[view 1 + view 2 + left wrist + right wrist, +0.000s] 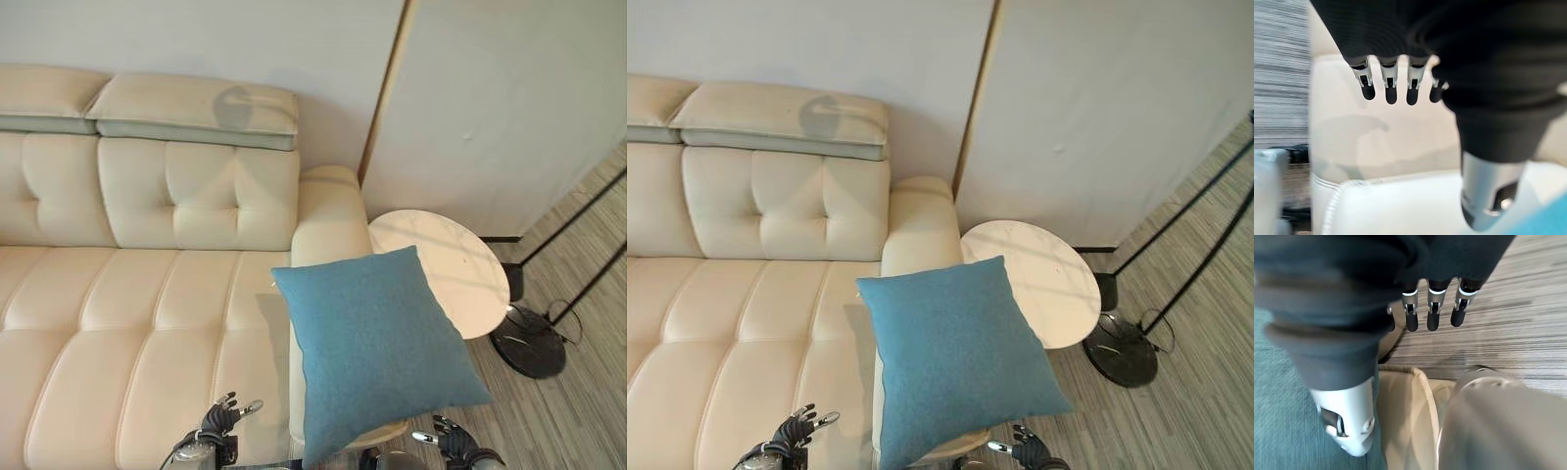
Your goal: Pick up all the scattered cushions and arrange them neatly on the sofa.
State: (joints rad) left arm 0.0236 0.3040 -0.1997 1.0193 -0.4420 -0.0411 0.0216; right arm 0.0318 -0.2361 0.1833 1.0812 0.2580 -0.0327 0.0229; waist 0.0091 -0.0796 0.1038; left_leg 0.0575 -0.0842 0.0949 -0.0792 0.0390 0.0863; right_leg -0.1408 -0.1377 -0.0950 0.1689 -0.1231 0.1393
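One blue cushion [377, 348] lay tilted across the cream sofa's [127, 313] armrest, at 5 o'clock. My left hand [220, 423] at 7 o'clock and right hand [453, 441] at 5 o'clock hung relaxed, empty.

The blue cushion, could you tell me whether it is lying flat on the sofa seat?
No, the blue cushion lies over the sofa armrest, its far corner overhanging the round side table.

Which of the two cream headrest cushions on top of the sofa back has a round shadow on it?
The cream headrest cushion nearer the sofa's armrest; the other headrest cushion has no such shadow.
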